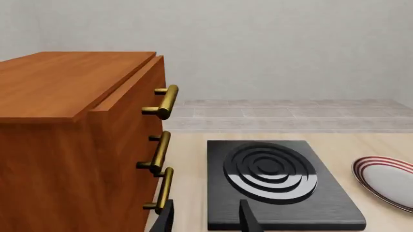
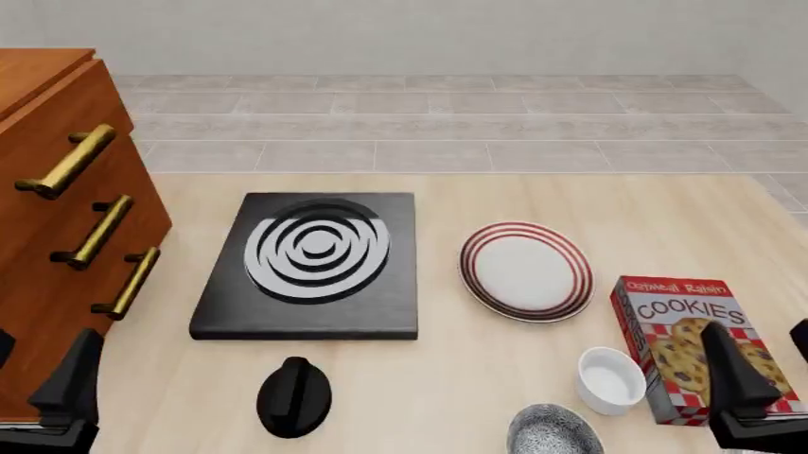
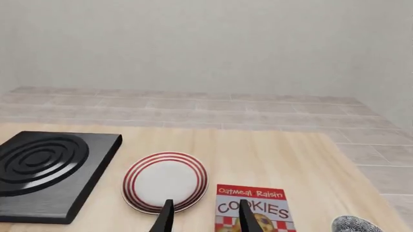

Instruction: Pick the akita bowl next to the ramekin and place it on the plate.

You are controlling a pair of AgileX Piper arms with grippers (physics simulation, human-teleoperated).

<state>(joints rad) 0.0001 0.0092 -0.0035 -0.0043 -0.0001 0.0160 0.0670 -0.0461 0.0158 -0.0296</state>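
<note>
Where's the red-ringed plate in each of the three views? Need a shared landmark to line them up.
Front view: plate right of centre, between stove and cookie box.
Left wrist view: plate cut off at the picture's edge, beside the stove.
Right wrist view: plate near centre, stove one side, cookie box the other.
Shared landmark: the stove.

Table (image 2: 531,203): stove (image 2: 313,267), plate (image 2: 525,270), ramekin (image 2: 611,380), akita bowl (image 2: 553,431).
</note>
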